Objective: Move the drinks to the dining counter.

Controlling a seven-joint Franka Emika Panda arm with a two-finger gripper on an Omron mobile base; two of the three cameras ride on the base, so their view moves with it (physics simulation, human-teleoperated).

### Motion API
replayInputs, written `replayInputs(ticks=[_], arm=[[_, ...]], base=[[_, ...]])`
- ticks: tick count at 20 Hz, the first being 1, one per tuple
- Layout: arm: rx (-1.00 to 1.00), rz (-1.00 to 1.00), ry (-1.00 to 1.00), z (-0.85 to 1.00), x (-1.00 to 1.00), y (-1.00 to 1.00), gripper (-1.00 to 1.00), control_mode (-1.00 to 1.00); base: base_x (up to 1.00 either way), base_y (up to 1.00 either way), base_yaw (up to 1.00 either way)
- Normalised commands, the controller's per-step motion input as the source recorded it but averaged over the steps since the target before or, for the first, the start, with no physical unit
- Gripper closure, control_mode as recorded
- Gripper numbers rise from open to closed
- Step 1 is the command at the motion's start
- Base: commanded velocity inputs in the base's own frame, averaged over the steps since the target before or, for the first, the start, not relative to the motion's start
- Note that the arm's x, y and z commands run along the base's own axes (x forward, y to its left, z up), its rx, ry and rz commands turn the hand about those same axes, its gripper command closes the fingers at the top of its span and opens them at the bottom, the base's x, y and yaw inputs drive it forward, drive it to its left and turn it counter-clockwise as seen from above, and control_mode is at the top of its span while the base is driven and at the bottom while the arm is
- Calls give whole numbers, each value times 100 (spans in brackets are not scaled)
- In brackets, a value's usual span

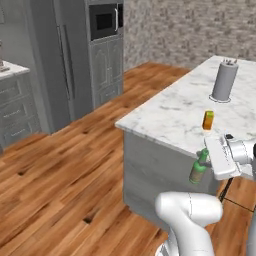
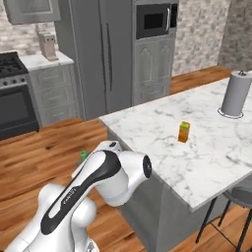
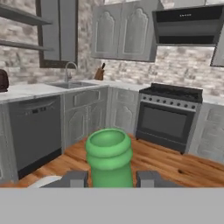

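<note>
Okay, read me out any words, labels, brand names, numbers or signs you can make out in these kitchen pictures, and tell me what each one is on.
None can be read.
Small orange carton on the white grey-veined marble island top: a pale patch at its top, too blurred to tell whether it is print.
Green glass bottle between the gripper fingers: plain, no label showing.
Built-in black microwave: no legible markings.
Black range: knobs too small to read.

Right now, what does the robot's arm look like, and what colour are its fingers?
The arm is glossy white with rounded, chunky segments and a black stripe along one link, plus dark joints. The gripper is a boxy white hand. Its two fingers are small, square-edged and dark grey.
</note>
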Motion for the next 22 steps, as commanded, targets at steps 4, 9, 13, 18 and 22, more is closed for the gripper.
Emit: replayInputs(ticks=[4, 9, 13, 18, 22], arm=[[0, 0, 0, 0, 0, 0, 100, 100], [0, 0, 0, 0, 0, 0, 100, 100], [0, 0, 0, 0, 0, 0, 100, 100], [0, 0, 0, 0, 0, 0, 100, 100], [0, 0, 0, 0, 0, 0, 100, 100]], base=[[48, 0, -34], [61, 2, -35], [70, 4, -36], [71, 1, -35], [70, 0, -33]])
